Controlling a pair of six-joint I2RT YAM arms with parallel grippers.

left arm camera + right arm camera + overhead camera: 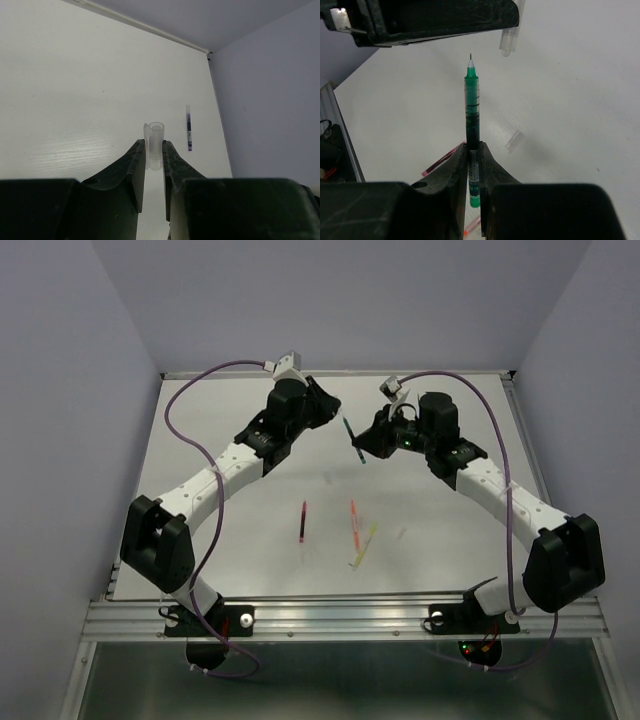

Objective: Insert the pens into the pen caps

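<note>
Top external: the green pen (pixel 352 438) hangs over the desk's (pixel 440 540) far half; a maroon pen (pixel 303 521), an orange-red pen (pixel 354 523) and a yellow pen (pixel 365 543) lie toward the near edge. Left wrist: the left hand (pixel 154 150) pinches a pen cap (pixel 155 131). Right wrist: the right hand (pixel 472 150) clamps the green pen, its tip near that cap but apart.

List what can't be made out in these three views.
- Left wrist view: lower end of the cap, pinched inside the left gripper.
- Top view: that cap, hidden behind the gripper; loose caps, too faint to count.
- Right wrist view: most of the maroon pen, behind the right gripper.
</note>
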